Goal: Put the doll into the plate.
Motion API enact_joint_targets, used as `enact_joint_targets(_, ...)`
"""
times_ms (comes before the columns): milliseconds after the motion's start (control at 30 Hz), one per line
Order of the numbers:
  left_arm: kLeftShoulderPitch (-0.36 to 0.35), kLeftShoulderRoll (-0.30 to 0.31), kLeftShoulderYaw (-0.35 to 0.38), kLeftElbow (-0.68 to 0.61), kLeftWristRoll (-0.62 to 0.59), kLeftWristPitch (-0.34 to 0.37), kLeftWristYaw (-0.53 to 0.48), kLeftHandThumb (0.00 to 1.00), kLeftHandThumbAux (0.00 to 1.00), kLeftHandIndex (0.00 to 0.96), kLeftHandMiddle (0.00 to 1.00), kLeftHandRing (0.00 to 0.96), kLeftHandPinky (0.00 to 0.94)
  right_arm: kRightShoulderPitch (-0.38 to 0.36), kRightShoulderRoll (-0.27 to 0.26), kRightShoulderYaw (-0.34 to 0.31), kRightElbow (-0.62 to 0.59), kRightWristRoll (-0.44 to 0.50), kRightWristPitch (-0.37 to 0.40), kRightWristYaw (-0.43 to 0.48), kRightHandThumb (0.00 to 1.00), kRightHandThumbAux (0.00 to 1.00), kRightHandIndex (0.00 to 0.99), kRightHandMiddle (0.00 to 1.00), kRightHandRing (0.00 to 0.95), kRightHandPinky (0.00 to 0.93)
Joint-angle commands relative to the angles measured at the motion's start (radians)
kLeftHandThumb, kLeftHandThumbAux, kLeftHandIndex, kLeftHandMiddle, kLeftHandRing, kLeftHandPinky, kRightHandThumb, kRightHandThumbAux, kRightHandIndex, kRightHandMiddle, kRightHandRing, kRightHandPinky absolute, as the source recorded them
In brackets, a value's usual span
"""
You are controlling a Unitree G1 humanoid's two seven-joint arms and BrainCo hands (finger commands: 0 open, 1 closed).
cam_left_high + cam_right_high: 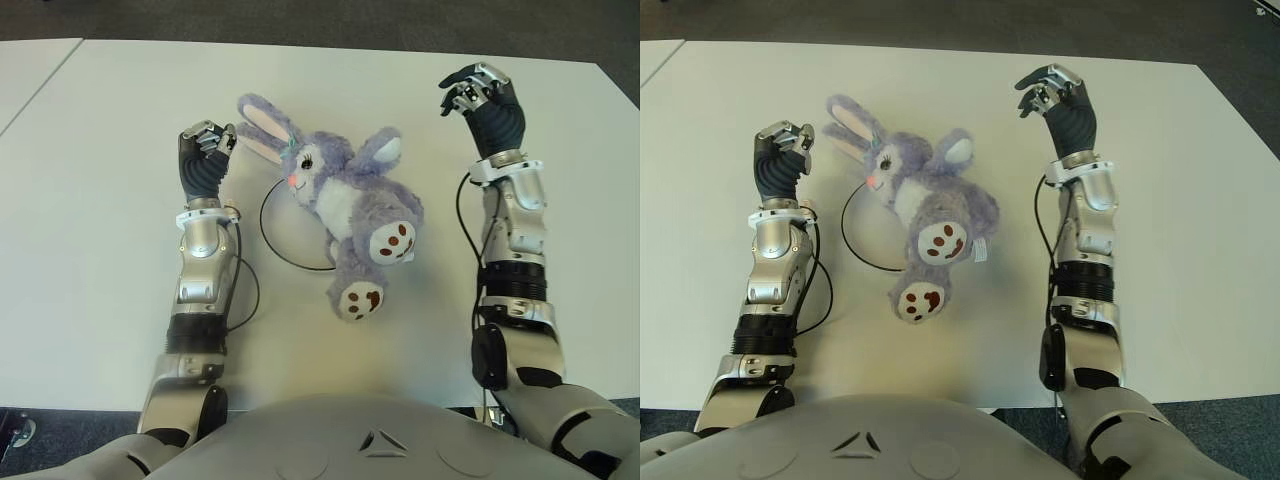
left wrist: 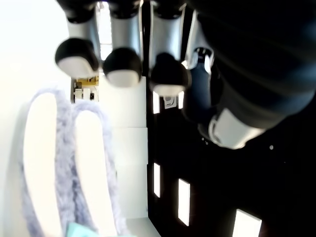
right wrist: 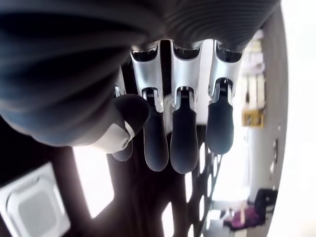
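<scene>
Doll (image 1: 345,205): lies on plate (image 1: 268,222) rim and worktop (image 1: 100,150), btwn hands; long axis ears-far-left to feet-near-right.
L hand (image 1: 205,150): nearer, just beside ears, fingers curled, empty.
R hand (image 1: 480,95): well apart, relaxed, empty.

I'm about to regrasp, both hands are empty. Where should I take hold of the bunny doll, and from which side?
Probably the ears: they stick out from the doll toward the left hand, whose curled fingers hold nothing. Come in from the doll's left. The right hand is farther off.
</scene>
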Motion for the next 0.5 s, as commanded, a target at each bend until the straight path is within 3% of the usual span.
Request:
enact_joint_targets(33, 0.053, -0.022, -0.002, 0.068, -0.001, -0.002, -0.014, 0.715, 0.704, 0.443, 0.882, 0.890, 0.882, 0.003, 0.044, 0.013, 0.078, -0.063, 0.018, -0.116, 0.839, 0.678, 0.426, 0.485, 0.576, 0.585)
enact_joint_targets(500, 0.047, -0.022, 0.002, 0.078, -0.006, -0.001, -0.025, 0.712, 0.705, 0.442, 0.880, 0.887, 0.872, -0.076, 0.077, 0.033, 0.252, -0.138, -0.086, -0.215, 0.839, 0.680, 0.404, 0.532, 0.651, 0.652)
